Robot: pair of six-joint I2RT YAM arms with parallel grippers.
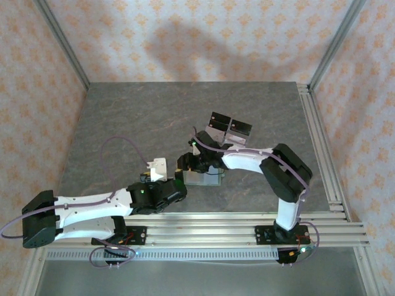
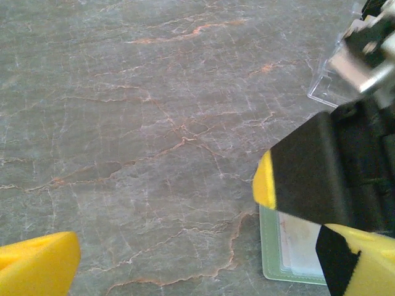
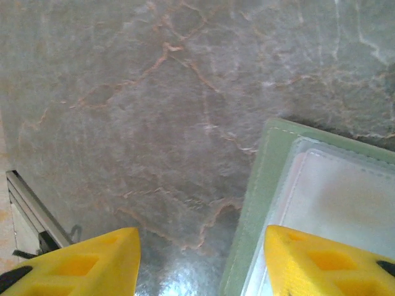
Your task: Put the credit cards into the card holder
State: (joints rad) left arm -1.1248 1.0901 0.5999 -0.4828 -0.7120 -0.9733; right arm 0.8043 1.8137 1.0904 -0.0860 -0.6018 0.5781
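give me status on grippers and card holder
left gripper open, empty. right gripper open, one finger over card holder, opened flat. clear stand beyond, not blocking.

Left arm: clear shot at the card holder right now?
Probably not: the right gripper hangs over the card holder, and in the left wrist view its finger blocks all but one corner.

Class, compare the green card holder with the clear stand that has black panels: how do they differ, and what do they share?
Colour: the card holder is sage green with a see-through pocket; the stand is clear with black panels. Place: the card holder lies flat, partly under the right gripper; the stand sits further back. Both rest on the grey table.
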